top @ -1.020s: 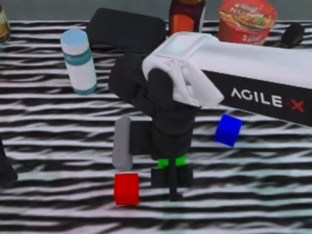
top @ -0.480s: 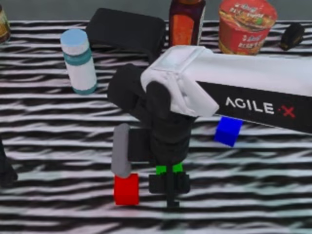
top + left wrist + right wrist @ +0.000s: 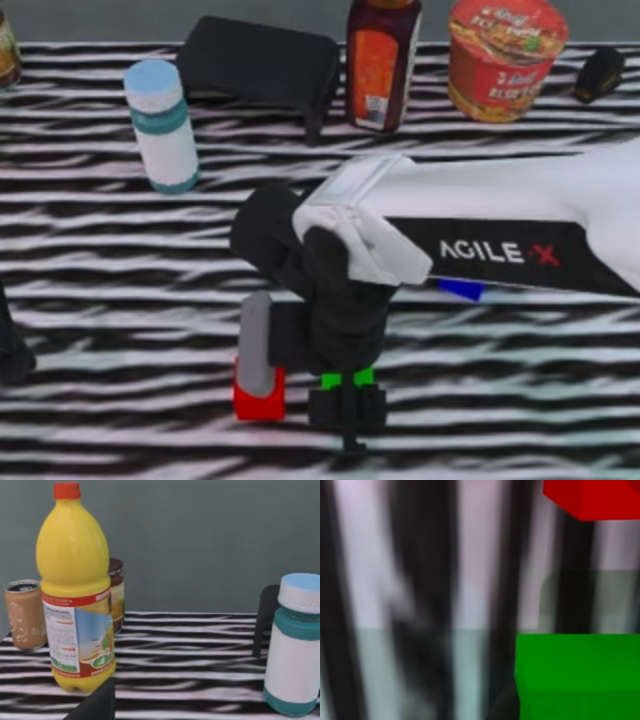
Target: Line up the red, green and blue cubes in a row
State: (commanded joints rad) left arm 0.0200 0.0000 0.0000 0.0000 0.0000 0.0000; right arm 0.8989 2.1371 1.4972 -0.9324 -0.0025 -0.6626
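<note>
A black-and-white zebra-striped tabletop (image 3: 90,250) carries everything, with a dull grey wall behind it. Nearest the front edge, the right gripper (image 3: 347,392) points down with the green cube (image 3: 348,379) pinched between its fingers, so it is closed on that cube; the right wrist view shows the green face close up against the stripes. The red cube (image 3: 262,400) lies just beside it toward the table's left, partly under the wrist's grey housing, and the coming release seems to turn on this gap: green should settle level with red, close on its right. Farther back, the blue cube (image 3: 461,290) shows only as a sliver under the right arm's white link, well apart from the pair. Beyond stand a white bottle with a teal band (image 3: 163,125), a black box (image 3: 262,62), a sauce bottle (image 3: 382,62) and a noodle cup (image 3: 505,55). The left gripper is only just in sight, parked at the table's left.
</note>
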